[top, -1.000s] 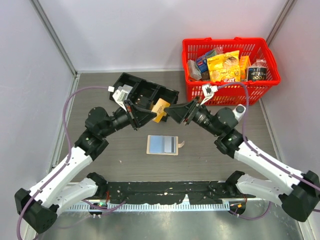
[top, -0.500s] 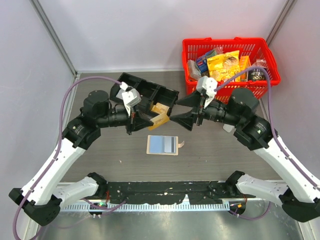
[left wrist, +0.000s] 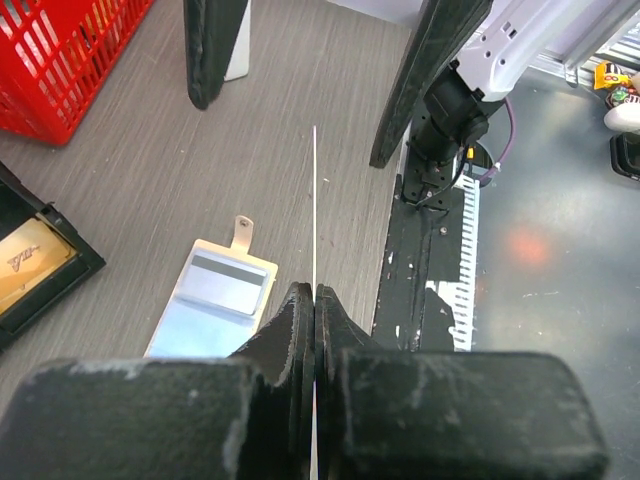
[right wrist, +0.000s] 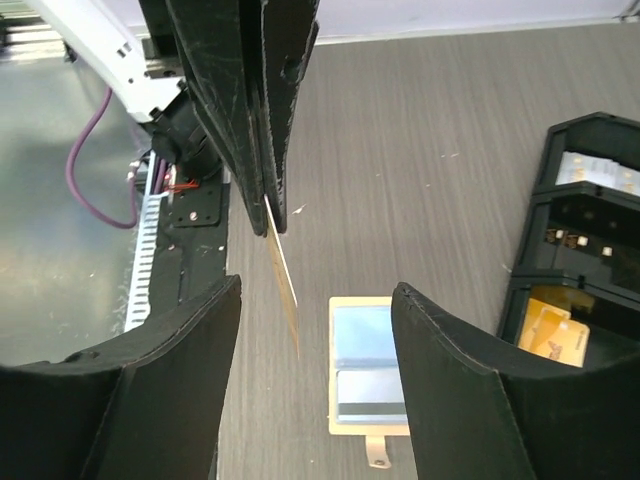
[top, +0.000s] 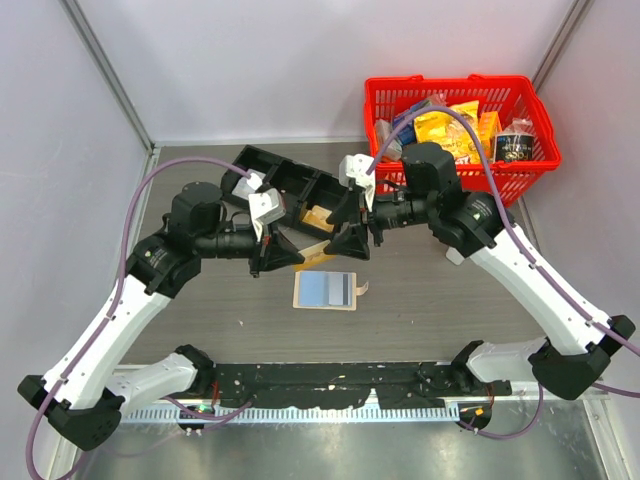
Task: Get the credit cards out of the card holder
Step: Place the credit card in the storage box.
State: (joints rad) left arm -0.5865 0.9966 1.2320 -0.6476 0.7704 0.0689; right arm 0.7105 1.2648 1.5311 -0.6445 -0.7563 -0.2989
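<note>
My left gripper (top: 296, 256) is shut on a yellowish credit card (top: 318, 252) and holds it on edge above the table. In the left wrist view the gripper (left wrist: 315, 292) pinches the card (left wrist: 315, 200), which shows as a thin line. My right gripper (top: 352, 226) is open with its fingers either side of the card's free end, not touching it; the right wrist view shows the gripper (right wrist: 318, 290) and the card (right wrist: 282, 275). The tan card holder (top: 325, 290) lies open on the table under them, with a grey striped card (right wrist: 370, 395) on its blue inner face (right wrist: 365, 335).
A black three-compartment tray (top: 290, 185) with yellow-orange credit cards in it lies behind the grippers. A red basket (top: 460, 130) full of packets stands at the back right. The arm base rail (top: 330, 380) runs along the near edge.
My right arm has lifted and swung left, and its open jaws now straddle the card. My left gripper has carried the card a little nearer, over the card holder's far edge.
</note>
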